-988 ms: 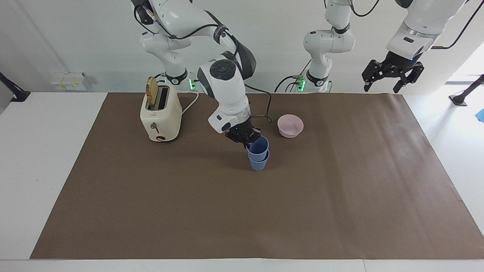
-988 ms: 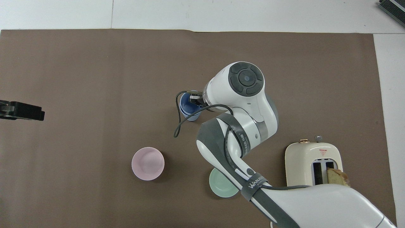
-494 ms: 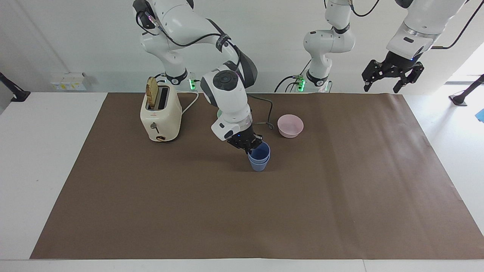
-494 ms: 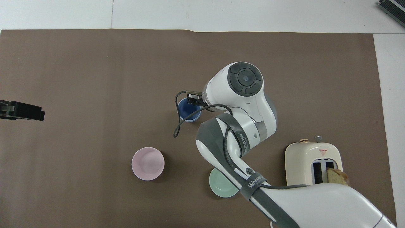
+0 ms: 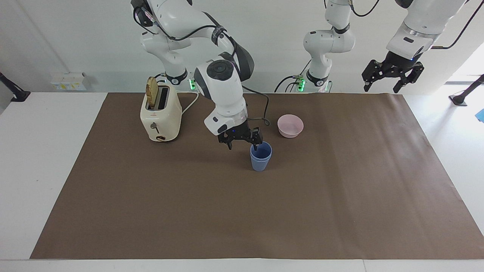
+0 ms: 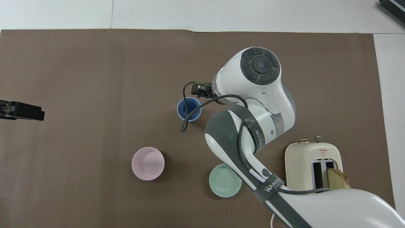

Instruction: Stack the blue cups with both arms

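Note:
The two blue cups stand nested one inside the other on the brown mat, so they show as a single tumbler; in the overhead view I look into the top one. My right gripper is open just above and beside the stack, on the toaster's side. One fingertip hangs at the top cup's rim and holds nothing. In the overhead view only a bit of the right gripper shows under the wrist. My left gripper is open and empty, raised high over the mat's edge at the left arm's end, waiting; it also shows in the overhead view.
A pink bowl sits nearer the robots than the cups, toward the left arm's end. A mint-green bowl lies under the right arm's elbow. A cream toaster with toast in it stands at the right arm's end.
The right gripper pushed the upper cup fully down into the lower one, then opened and lifted off toward the toaster. The left arm has not moved.

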Controlling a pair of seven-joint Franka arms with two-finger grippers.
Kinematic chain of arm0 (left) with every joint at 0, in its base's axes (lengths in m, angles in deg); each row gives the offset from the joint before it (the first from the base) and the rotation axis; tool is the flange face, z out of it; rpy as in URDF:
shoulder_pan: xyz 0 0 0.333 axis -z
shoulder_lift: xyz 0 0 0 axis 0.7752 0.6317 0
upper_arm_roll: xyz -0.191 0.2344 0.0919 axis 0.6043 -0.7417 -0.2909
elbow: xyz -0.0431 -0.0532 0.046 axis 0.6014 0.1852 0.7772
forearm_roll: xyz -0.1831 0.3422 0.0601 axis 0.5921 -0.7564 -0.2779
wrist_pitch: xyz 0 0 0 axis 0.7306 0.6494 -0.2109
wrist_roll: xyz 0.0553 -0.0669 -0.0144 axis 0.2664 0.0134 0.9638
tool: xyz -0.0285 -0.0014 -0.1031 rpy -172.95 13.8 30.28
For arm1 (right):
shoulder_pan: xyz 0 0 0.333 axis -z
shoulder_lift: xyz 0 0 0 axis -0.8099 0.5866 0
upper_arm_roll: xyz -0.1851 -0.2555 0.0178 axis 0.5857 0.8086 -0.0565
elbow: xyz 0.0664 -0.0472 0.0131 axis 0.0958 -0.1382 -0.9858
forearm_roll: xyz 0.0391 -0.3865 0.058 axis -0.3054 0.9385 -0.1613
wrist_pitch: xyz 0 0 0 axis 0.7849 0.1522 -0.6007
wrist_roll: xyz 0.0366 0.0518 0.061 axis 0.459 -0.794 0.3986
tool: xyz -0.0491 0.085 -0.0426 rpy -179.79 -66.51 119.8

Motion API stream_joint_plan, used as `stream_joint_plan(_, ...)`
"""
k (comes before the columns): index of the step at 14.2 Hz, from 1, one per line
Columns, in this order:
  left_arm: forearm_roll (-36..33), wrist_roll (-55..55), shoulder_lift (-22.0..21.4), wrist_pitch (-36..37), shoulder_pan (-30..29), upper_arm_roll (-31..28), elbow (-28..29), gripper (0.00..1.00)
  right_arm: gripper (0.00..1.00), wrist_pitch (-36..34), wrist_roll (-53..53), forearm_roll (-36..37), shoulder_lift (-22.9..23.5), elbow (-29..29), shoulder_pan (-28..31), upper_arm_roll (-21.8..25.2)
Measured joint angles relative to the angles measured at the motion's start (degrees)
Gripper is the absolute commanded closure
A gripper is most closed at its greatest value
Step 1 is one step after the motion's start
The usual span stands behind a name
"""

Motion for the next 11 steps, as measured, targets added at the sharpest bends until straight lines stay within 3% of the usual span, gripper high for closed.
stream_joint_plan(3,0.0,0.0,0.0,0.0,0.0,0.0,0.0,0.00,0.00,-5.6,1.7,0.5,-3.3,1.2,3.5,0.7)
stream_joint_plan(8,0.0,0.0,0.0,0.0,0.0,0.0,0.0,0.00,0.00,-18.5,16.1,0.9,-10.6,4.0,13.6,0.9)
stream_joint_plan(11,0.0,0.0,0.0,0.0,0.0,0.0,0.0,0.00,0.00,-22.8,25.2,0.9,-14.7,4.3,18.5,0.9)
